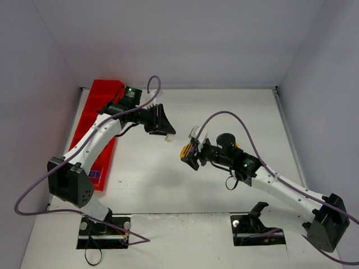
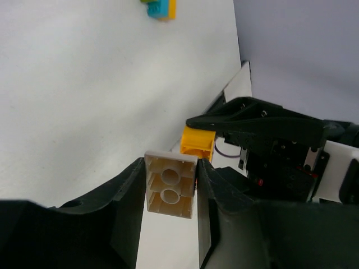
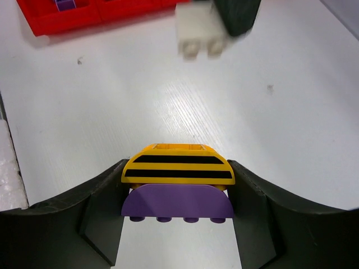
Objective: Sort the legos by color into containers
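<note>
The left arm (image 1: 95, 140) stretches from beside the tray (image 1: 90, 106) toward mid-bench. The left jaws pinch a white brick (image 2: 171, 188) by its 2 long sides. The left wrist view shows this brick's hollow underside with 2 round tubes.

The right arm (image 1: 280, 188) angles in from the right. The right jaws are pressed on a stack of 2: a yellow brick (image 3: 176, 165) with 2 black stripes, sitting against a purple brick (image 3: 176, 204) with a rounded top and 4 studs along its lower edge. Both sit between the fingers.

In the top view the white brick (image 1: 168, 137) and the yellow brick (image 1: 185, 151) are near each other with a gap between them, over the middle of the bench (image 1: 224, 112). In the right wrist view the white brick (image 3: 196, 33) is blurred, with a dark finger (image 3: 238, 14) of the left jaws beside it.

The red tray lies along the bench's left edge. A 2nd purple brick (image 1: 94, 174) sits in the compartment at its near end.

A cluster (image 2: 159, 7) of teal, yellow and green bricks lies on the bench, cut off by the top edge of the left wrist view.
</note>
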